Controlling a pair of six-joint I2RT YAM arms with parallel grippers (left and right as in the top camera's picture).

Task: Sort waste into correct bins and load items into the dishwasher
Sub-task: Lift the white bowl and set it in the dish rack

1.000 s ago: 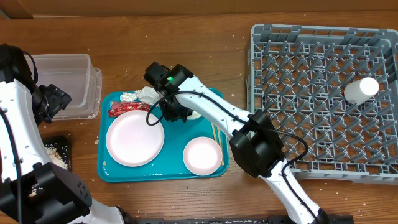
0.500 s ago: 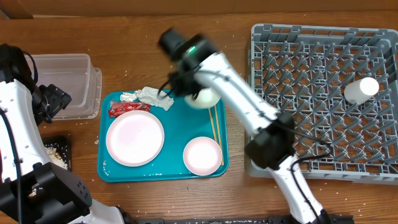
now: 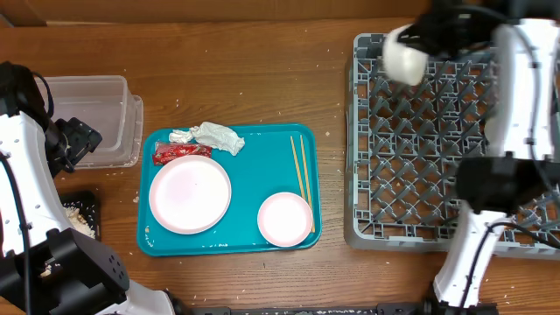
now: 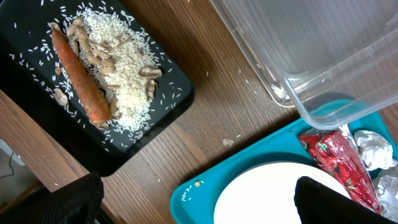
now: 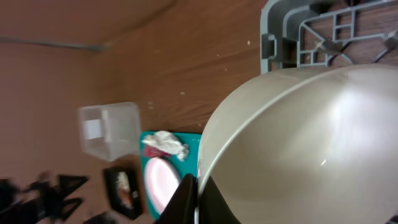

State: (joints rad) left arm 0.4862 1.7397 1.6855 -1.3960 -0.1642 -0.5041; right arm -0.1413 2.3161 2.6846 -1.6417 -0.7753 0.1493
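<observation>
Carrot [image 4: 81, 81] and rice [image 4: 121, 68] lie in the black tray [image 4: 143, 132]; the right tool [image 5: 199, 199] pinches a white bowl [image 3: 404, 59] over the rack [image 3: 411, 175], left tool [image 4: 199, 205] spread wide.

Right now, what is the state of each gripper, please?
Left gripper: open, holding nothing.
Right gripper: closed on the bowl.

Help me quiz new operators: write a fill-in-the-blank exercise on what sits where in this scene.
1. The right hand is shut on a white ___ above a corner of the grey rack.
2. On the black tray, an orange ___ lies beside the rice.
3. Thin wooden ___ lie on the teal tray.
4. The red wrapper lies between the tissues and the large round ___.
Missing words: bowl; carrot; chopsticks; plate.
</observation>
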